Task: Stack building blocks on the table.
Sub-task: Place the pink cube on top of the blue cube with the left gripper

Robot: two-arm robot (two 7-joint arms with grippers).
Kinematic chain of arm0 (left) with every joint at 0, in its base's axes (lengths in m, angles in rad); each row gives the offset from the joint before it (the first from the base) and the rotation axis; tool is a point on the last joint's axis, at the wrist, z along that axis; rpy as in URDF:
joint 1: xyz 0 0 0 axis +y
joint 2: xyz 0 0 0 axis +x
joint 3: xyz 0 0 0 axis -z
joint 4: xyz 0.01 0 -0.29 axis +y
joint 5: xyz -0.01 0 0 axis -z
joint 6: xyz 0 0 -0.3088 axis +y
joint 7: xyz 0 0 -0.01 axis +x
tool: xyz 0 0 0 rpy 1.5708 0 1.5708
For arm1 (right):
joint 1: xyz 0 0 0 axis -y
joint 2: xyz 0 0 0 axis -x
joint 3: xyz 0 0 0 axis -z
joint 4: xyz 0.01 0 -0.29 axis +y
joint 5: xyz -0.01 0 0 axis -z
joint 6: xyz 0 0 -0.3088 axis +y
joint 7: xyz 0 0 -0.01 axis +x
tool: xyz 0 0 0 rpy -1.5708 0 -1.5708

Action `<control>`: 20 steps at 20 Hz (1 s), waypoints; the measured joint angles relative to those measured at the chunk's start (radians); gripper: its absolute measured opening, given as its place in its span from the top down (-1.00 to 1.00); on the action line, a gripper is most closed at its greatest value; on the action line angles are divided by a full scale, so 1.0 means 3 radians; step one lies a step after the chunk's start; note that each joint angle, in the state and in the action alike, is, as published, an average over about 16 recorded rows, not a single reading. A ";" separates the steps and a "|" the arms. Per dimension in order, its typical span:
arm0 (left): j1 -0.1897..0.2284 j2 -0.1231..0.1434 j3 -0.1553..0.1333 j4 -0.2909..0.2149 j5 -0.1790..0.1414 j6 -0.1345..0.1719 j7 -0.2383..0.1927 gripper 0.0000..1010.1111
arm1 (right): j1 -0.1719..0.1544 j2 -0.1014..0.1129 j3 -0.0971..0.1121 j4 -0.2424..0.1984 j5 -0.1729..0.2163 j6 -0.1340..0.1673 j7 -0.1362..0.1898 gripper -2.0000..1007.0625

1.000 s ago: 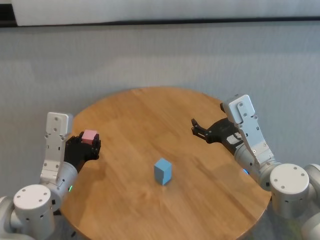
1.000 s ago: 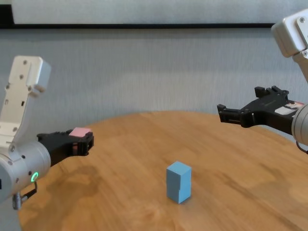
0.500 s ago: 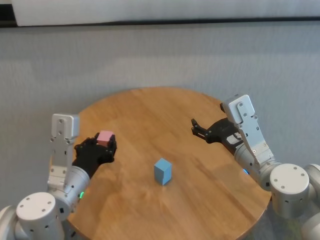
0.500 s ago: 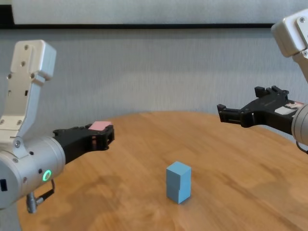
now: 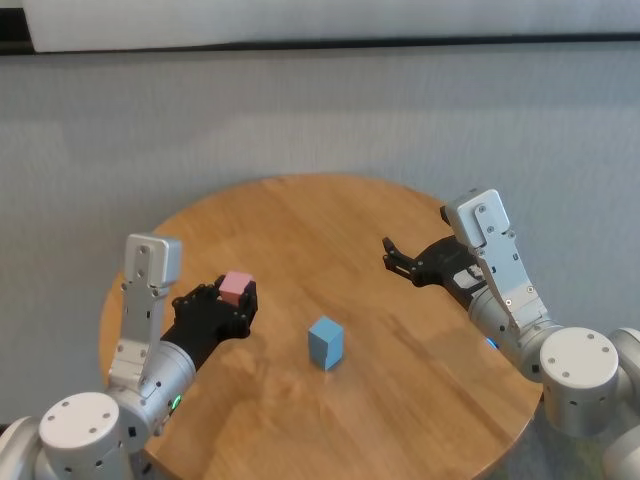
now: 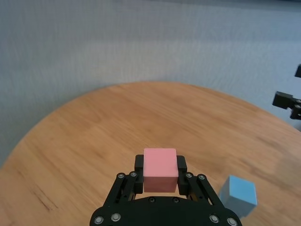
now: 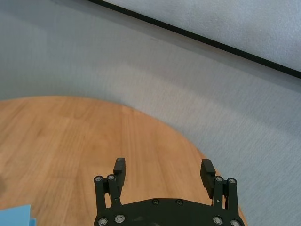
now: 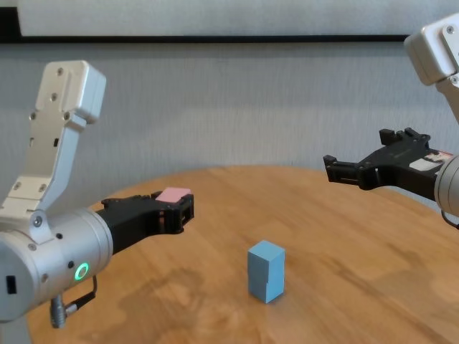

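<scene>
Two light blue cubes [image 5: 326, 342] stand stacked one on the other near the middle of the round wooden table [image 5: 330, 220]; the stack also shows in the chest view [image 8: 266, 270] and the left wrist view [image 6: 238, 195]. My left gripper [image 5: 238, 291] is shut on the pink cube [image 6: 160, 168], held above the table to the left of the stack; the cube shows in the chest view [image 8: 174, 195] too. My right gripper [image 5: 397, 256] hovers open and empty over the table's right side, as the right wrist view [image 7: 163, 170] shows.
A grey wall with a dark strip [image 5: 330, 42] stands behind the table. The table's curved rim [image 7: 188, 141] lies just beyond my right gripper. Bare wood surrounds the blue stack.
My left arm has carried the pink cube rightward from the table's left edge toward the blue stack. The right arm and the stack have not moved.
</scene>
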 joint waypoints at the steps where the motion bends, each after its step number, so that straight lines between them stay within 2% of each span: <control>1: 0.0002 0.0017 0.0012 -0.0006 -0.0013 0.0003 -0.0027 0.20 | 0.0000 0.0000 0.0000 0.0000 0.0000 0.0000 0.0000 -1.00; 11: 0.0001 0.0157 0.0099 -0.0045 -0.0197 -0.0008 -0.0280 0.20 | 0.0000 0.0000 0.0000 0.0000 0.0000 0.0000 0.0000 -1.00; 15: -0.0003 0.0171 0.0137 -0.0044 -0.0258 -0.0023 -0.0318 0.20 | 0.0000 0.0000 0.0000 0.0000 0.0000 0.0000 0.0000 -1.00; 20: -0.0026 0.0155 0.0191 0.0001 -0.0297 -0.0039 -0.0299 0.20 | 0.0000 0.0000 0.0000 0.0000 0.0000 0.0000 0.0000 -1.00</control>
